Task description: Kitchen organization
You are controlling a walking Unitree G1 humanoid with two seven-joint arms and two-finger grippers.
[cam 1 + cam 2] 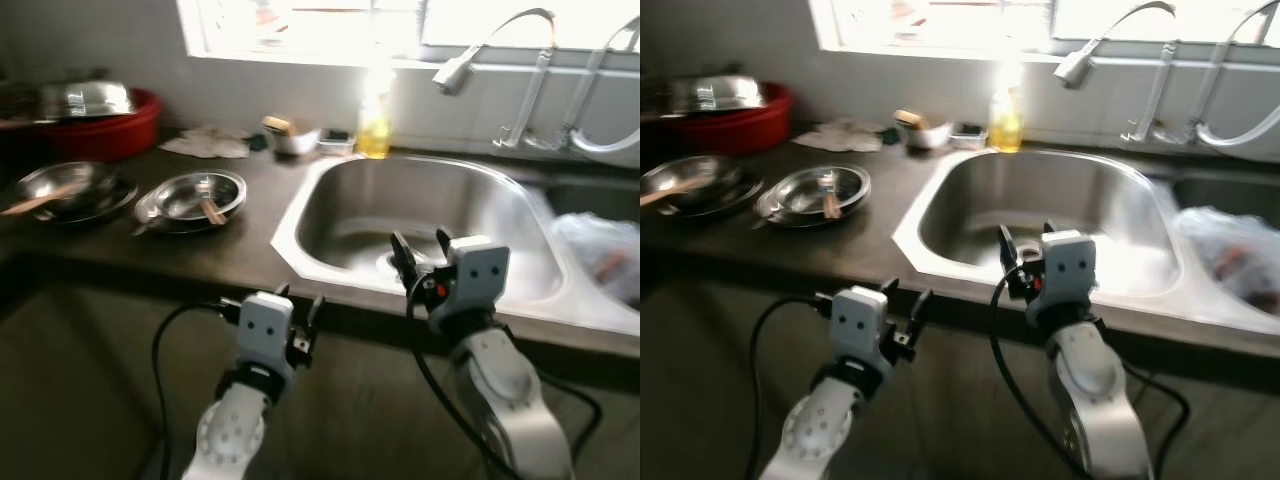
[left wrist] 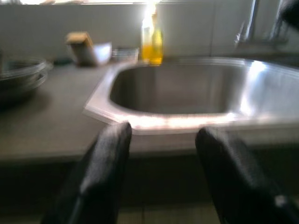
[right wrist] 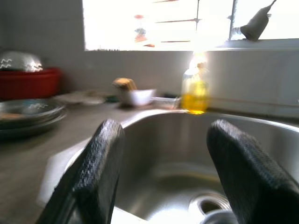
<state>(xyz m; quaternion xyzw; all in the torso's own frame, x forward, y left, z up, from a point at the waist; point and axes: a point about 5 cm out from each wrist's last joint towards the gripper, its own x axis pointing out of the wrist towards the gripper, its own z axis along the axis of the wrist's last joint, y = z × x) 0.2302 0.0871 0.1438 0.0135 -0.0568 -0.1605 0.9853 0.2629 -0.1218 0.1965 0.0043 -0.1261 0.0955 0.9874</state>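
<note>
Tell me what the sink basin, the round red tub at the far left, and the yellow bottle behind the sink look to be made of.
Sink basin: shiny stainless steel, judging by its bright, mirror-like glare. Round red tub: probably plastic, with an even, dull red colour. Yellow bottle: likely clear plastic holding yellow liquid, since window light glows through it.

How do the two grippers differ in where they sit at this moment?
The right gripper is raised over the front rim of the sink, while the left gripper sits lower, near the counter edge. The right one faces the basin; the left faces the counter's front near the sink's left corner. Both are open and hold nothing.
</note>
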